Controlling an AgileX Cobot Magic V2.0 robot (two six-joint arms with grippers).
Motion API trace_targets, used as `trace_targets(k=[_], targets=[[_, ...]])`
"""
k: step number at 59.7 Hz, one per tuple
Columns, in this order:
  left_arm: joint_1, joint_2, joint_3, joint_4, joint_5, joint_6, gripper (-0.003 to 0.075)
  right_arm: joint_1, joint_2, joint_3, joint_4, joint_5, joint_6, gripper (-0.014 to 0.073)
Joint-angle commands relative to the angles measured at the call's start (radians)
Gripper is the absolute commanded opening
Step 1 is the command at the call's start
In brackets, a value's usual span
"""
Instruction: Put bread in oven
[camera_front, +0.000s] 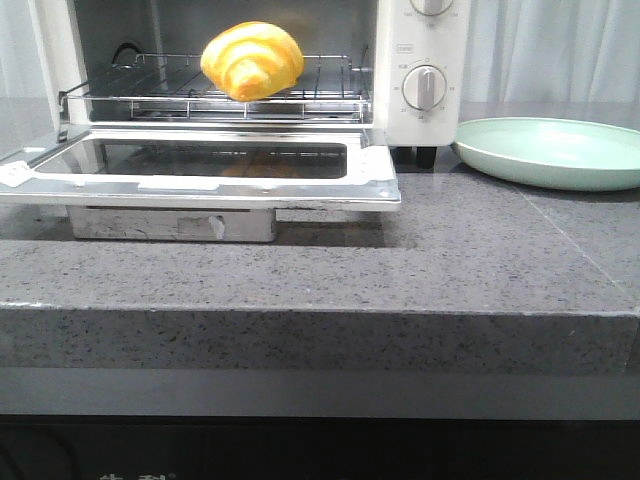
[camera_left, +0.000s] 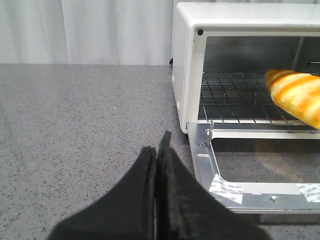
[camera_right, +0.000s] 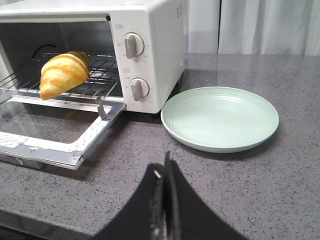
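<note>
front view: the bread (camera_front: 252, 60), a glossy golden-yellow croissant-like roll with darker orange ridged stripes curving over its rounded top, lies on the wire rack (camera_front: 215, 88) inside the oven (camera_front: 420, 60). the roll sits toward the front edge of the rack, roughly midway across its width, one tapered end pointing out the front of the oven. the oven is a white box with its glass-windowed door (camera_front: 200, 165) folded down flat over the grey speckled worktop (camera_front: 480, 260); two round dials (camera_front: 424, 88) stand one above the other on its right panel, and a short black foot shows below them. a pale green round plate (camera_front: 555, 150) rests on the worktop just beside the oven, on the dial side, with nothing on it.

left wrist view: the left gripper (camera_left: 159, 150) hangs above bare worktop near the open door's hinge corner, its black fingers pressed together with no gap and nothing between them. the striped end of the bread shows on the rack at the frame edge.

right wrist view: the right gripper (camera_right: 165, 170) is likewise closed tight on nothing, over the worktop, near the plate and the door's free corner. the bread appears plump, with pale yellow and orange bands running across its back.
</note>
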Motion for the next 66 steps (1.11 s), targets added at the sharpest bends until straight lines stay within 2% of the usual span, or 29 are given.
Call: trace_targets(k=[1,31,49,59,66], targets=[[0.003,0.006,-0.027,-0.004,-0.075,-0.006,-0.002,0.002,0.012,-0.023,0.016,-0.084,-0.008,-0.0059],[0.007,-0.026,0.0,0.022,-0.075,-0.006,-0.002,0.002,0.012,-0.023,0.016,-0.084,-0.008,-0.0059],[0.064,-0.358,0.219,0.019,-0.075,-0.006,-0.002,0.001,0.012,-0.023,0.016,-0.083,-0.008,-0.0059],[0.064,-0.356,0.33,0.012,-0.092,-0.006,-0.002,0.001,0.013,-0.023,0.016,-0.08,-0.008,-0.0059],[0.064,-0.356,0.418,0.012,-0.189,-0.006,-0.002,-0.001,0.013,-0.023,0.016,-0.081,-0.008,-0.0059]])
